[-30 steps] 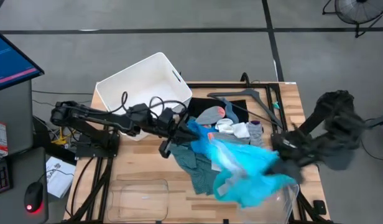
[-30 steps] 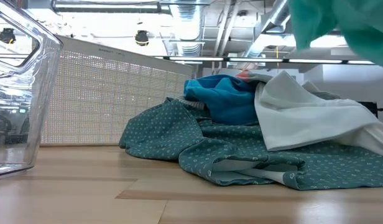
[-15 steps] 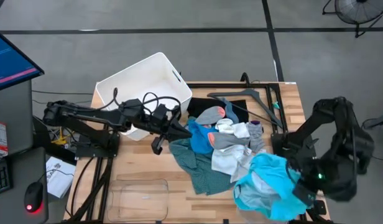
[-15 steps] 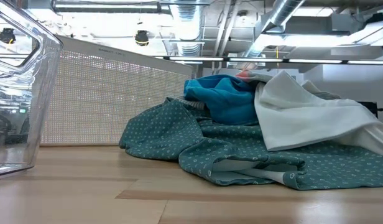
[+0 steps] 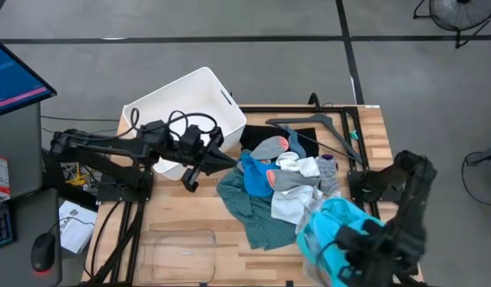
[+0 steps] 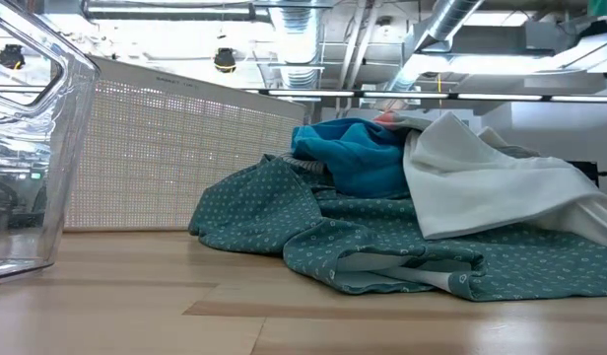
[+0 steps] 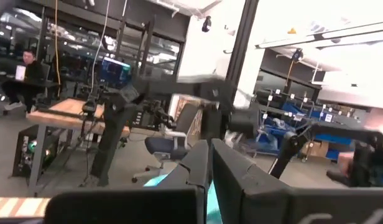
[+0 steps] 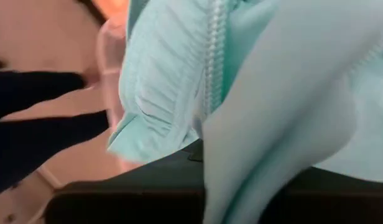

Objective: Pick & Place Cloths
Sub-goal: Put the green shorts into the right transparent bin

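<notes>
The cloths lie in a pile mid-table: dark teal-green (image 5: 249, 209), blue (image 5: 256, 177), white (image 5: 287, 206), grey (image 5: 292, 180), grey-with-orange (image 5: 272, 148) and black (image 5: 271, 134). In the low view the teal-green cloth (image 6: 382, 247) rests on the wood with the blue (image 6: 358, 158) and white (image 6: 481, 187) ones on top. A bright turquoise cloth (image 5: 335, 231), with a stitched seam, is bunched at the near right under my right gripper (image 5: 360, 237), which is shut on it. My left gripper (image 5: 191, 177) is shut on nothing, left of the pile and raised. My right gripper comes from above, pointing down, and is shut on a bunched part of the turquoise cloth (image 8: 179, 124). Folds of the cloth cover the dark fingers (image 8: 135, 186), so the exact part is hidden. The cloth hangs slack below the gripper.
A white bin (image 5: 186, 112) stands at the far left and a black hanger (image 5: 325, 127) lies at the far right. A clear tub (image 5: 178, 251) stands at the near left. Another clear rim (image 5: 307, 227) shows beside the turquoise cloth.
My right gripper has swung down and toward the table's near edge, tipping to point down. The turquoise cloth, first spread out over the pile's right side, is now gathered in a bunch at the near right. My left gripper has drawn back toward the table's left edge and risen a little.
</notes>
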You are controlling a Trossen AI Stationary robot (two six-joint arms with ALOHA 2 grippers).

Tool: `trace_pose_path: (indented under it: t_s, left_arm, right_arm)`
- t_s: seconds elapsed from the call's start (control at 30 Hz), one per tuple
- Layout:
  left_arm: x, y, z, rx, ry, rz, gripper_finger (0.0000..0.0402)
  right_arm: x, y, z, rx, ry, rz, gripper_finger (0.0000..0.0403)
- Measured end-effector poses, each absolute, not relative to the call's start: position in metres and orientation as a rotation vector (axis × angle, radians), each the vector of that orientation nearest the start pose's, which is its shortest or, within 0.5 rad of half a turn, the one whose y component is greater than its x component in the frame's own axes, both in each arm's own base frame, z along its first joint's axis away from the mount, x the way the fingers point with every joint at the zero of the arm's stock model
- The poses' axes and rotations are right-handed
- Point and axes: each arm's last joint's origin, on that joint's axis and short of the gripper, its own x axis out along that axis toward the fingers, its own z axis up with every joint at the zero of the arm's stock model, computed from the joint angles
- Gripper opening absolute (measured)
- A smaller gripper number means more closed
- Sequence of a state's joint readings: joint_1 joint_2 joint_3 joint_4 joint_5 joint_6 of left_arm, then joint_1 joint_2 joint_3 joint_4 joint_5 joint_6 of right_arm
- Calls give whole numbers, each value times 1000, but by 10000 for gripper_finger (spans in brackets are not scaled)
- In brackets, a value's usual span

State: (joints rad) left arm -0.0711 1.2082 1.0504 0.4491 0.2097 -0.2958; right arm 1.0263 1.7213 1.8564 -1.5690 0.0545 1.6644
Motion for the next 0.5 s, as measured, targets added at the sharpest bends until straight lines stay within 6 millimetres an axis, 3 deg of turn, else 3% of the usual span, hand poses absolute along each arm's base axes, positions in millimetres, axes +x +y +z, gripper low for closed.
trace_pose_path:
  t_s: [0.1,0.3,0.5]
  left_arm:
    - [262,-25,405,-270,-273,-326,4]
    - [248,-24,414,-267,-310,-331,4]
    - [241,-24,420,-263,-335,-334,4]
  right_arm:
    - [168,264,339,538,1444,-479,0]
    - [161,256,304,561,1442,-608,0]
    - [157,247,259,676,1413,-566,0]
